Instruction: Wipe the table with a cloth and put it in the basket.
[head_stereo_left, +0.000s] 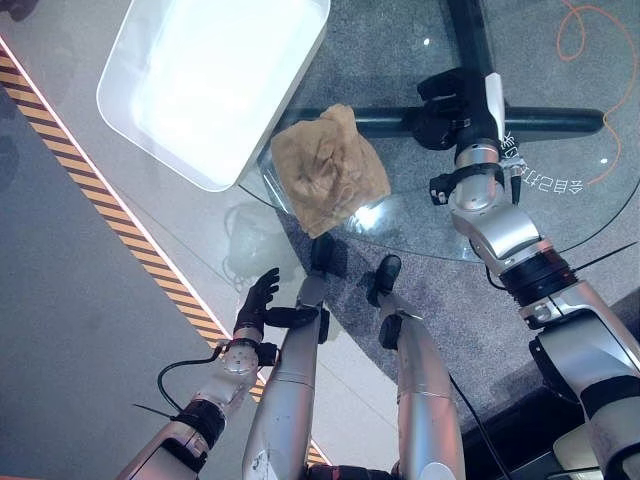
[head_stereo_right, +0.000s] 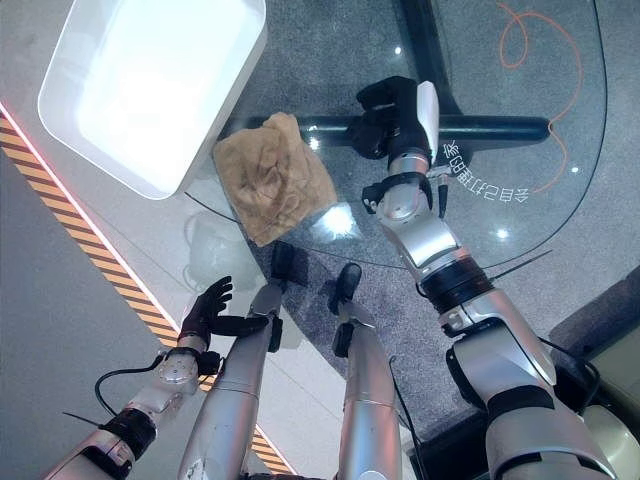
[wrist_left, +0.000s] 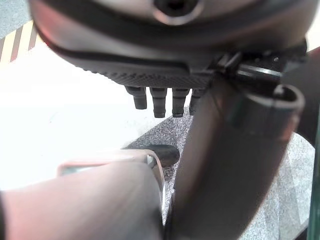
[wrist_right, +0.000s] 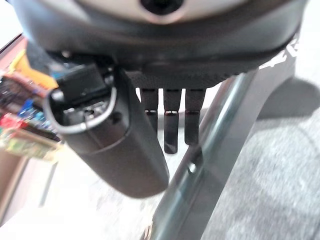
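Cloth (head_stereo_left: 328, 170) lies crumpled at the glass tabletop's (head_stereo_left: 560, 215) near edge, just beside the white basket (head_stereo_left: 160, 130), apparently touching neither hand: right hand (head_stereo_right: 398, 112) close by over the glass, left hand (head_stereo_left: 258, 300) below the rim.

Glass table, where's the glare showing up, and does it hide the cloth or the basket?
Left eye view: bright ceiling-light spots glint on the glass table, one right beside the tan cloth, which stays readable. The white basket is washed out inside, so its floor detail is lost. Right eye view: the same glints, cloth still clear.
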